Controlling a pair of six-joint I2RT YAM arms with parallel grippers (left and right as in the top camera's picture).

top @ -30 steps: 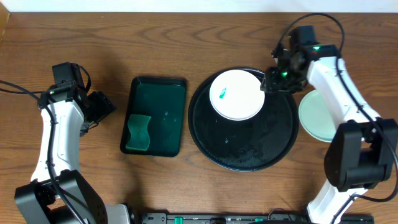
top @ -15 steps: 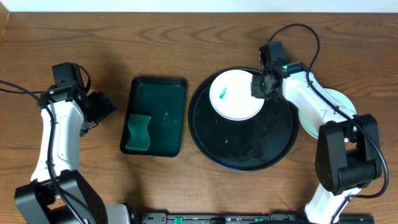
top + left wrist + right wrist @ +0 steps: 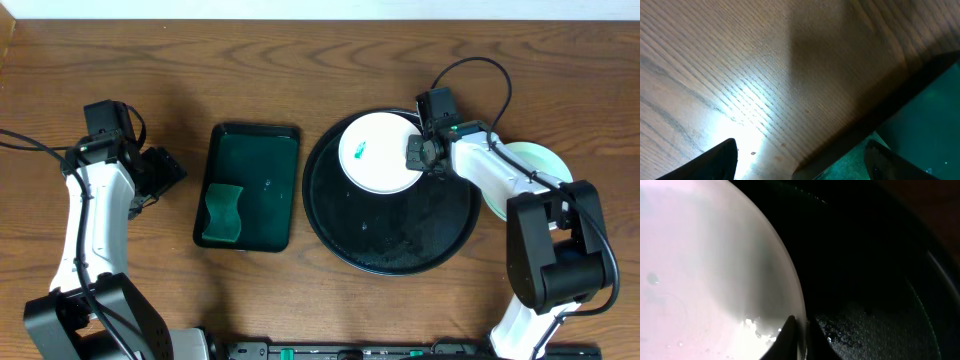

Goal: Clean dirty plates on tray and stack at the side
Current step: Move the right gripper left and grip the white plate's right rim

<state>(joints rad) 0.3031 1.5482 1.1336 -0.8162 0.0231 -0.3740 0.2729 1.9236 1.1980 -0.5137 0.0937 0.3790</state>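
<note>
1. The right gripper is pinching the right rim of the green-smeared round white plate, which is lying in the far half of the large glossy black round tray: the grasping step.
2. The next move is probably calling for a steady lift, without the thin rim slipping.
3. The right arm is reaching low over the tray; the left gripper is hanging spread wide, empty.

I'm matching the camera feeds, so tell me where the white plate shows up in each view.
Overhead: white plate right of centre, on the upper part of the black tray.
Left wrist: not in it.
Right wrist: the plate fills the left half.
Shared landmark: the black tray, under the plate in both those views.
</note>
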